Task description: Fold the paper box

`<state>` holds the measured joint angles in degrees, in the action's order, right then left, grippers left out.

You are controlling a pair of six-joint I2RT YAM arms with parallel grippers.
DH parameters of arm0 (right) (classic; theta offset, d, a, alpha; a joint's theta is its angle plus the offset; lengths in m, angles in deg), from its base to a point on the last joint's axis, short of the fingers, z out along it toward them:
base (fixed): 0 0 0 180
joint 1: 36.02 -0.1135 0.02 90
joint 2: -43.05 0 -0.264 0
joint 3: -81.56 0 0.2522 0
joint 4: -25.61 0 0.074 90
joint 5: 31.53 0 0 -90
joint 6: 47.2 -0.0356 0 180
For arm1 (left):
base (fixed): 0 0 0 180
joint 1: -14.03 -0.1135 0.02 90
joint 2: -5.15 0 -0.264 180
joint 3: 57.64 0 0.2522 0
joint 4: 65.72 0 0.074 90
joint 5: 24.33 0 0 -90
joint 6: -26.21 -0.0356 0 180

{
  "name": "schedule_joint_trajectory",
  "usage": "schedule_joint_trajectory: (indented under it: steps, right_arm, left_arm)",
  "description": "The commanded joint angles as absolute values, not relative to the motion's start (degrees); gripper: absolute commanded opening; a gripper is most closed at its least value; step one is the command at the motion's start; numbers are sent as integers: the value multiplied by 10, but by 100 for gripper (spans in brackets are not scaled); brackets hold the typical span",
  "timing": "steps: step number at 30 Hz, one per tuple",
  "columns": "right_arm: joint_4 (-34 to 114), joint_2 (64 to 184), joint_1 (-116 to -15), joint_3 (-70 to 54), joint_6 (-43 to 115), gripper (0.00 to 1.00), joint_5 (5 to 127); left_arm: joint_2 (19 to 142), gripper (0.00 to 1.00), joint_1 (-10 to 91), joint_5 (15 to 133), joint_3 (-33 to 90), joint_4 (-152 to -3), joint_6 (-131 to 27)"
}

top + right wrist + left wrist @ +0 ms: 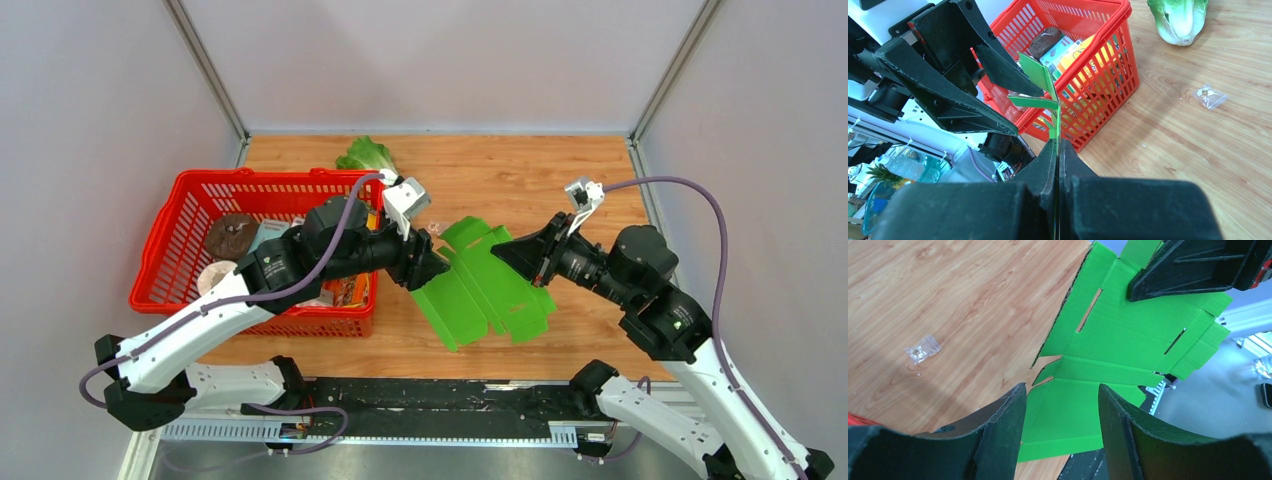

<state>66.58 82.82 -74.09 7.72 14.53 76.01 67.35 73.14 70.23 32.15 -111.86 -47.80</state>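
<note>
Where the two arms meet over the middle of the worktop, a little toward its near edge, the paper box (485,290) is an unfolded green sheet of flaps and slots. The right pincer (512,256) is pressed together on the sheet's right edge, pinching it. The left pincer (432,268) stands spread at the sheet's left edge, with a flap between its fingers. By the left edge sits a red basket (270,174) with packets inside. A small clear bag (922,349) lies just beyond the sheet, and a lettuce (366,155) rests at the far edge.
</note>
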Motion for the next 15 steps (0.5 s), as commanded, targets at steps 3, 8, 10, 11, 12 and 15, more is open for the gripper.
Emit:
schedule_joint_trajectory:
  steps: [3, 8, 10, 11, 12, 15]
  right_arm:
    - [645, 833, -741, 58, 140, 0, 765]
    - [637, 833, -741, 60, 132, 0, 771]
    - [633, 832, -740, 62, 129, 0, 775]
    - [630, 832, -741, 62, 127, 0, 776]
    - [629, 832, -741, 61, 127, 0, 776]
    - [630, 833, -741, 62, 126, 0, 775]
  left_arm:
    - [676, 63, 730, 724, 336, -1107, -492]
    - [680, 65, 730, 717, 335, -1112, -495]
    - [684, 66, 730, 714, 337, -1112, -499]
    - [686, 66, 730, 715, 341, -1113, -501]
    - [690, 66, 730, 715, 342, -1113, -501]
    - [697, 65, 730, 721, 347, -1112, -502]
